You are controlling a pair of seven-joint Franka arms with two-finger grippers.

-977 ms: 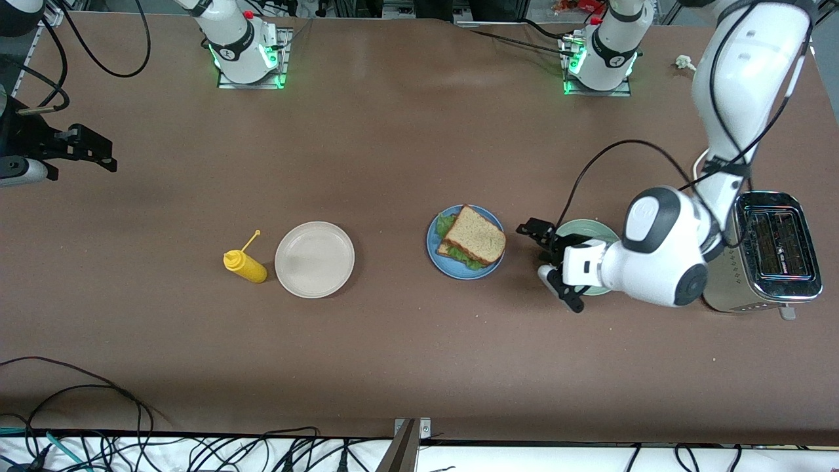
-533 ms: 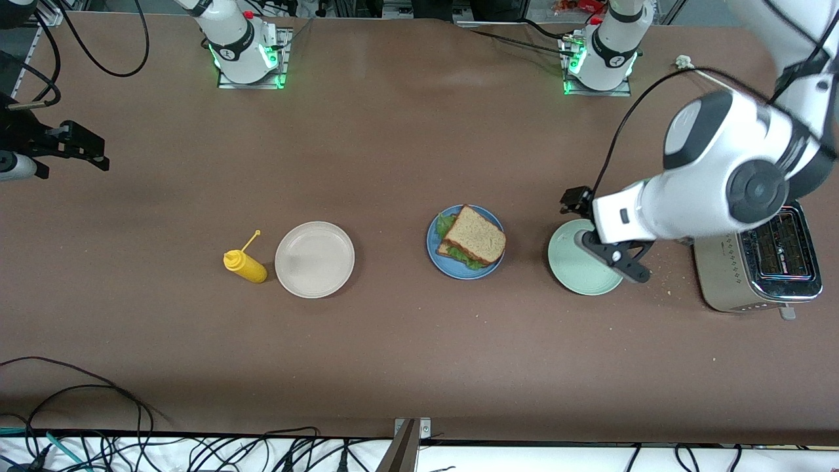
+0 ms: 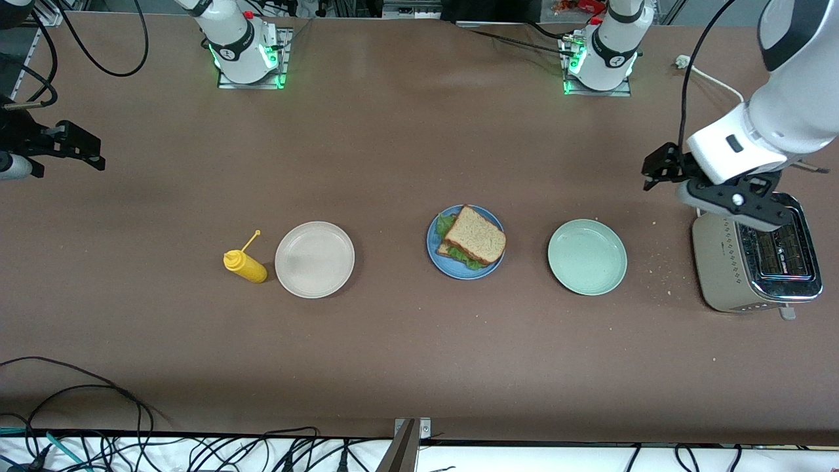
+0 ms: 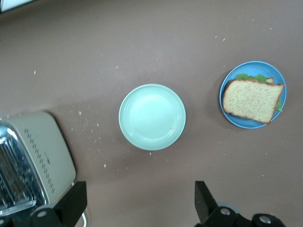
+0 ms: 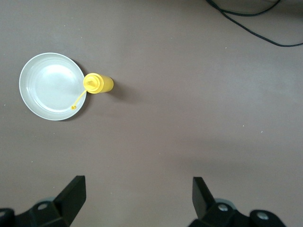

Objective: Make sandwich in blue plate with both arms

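The sandwich point(image 3: 473, 239), two brown toast slices with green lettuce between them, lies on the blue plate point(image 3: 432, 246) at the table's middle. It also shows in the left wrist view point(image 4: 251, 99) on the blue plate point(image 4: 236, 121). My left gripper point(image 3: 659, 169) is open and empty, raised over bare table beside the toaster; in the left wrist view point(image 4: 140, 208) its jaws stand wide apart. My right gripper point(image 3: 82, 145) is open and empty, raised over the right arm's end of the table, with its jaws wide apart in the right wrist view point(image 5: 139, 203).
A pale green plate point(image 3: 587, 257) sits empty between the blue plate and the silver toaster point(image 3: 754, 262). A beige plate point(image 3: 314, 259) and a yellow mustard bottle point(image 3: 245, 265) stand toward the right arm's end. Crumbs lie around the toaster.
My left gripper has lifted away from over the pale green plate toward the toaster at the left arm's end. The right gripper has drifted slightly. The sandwich has not moved.
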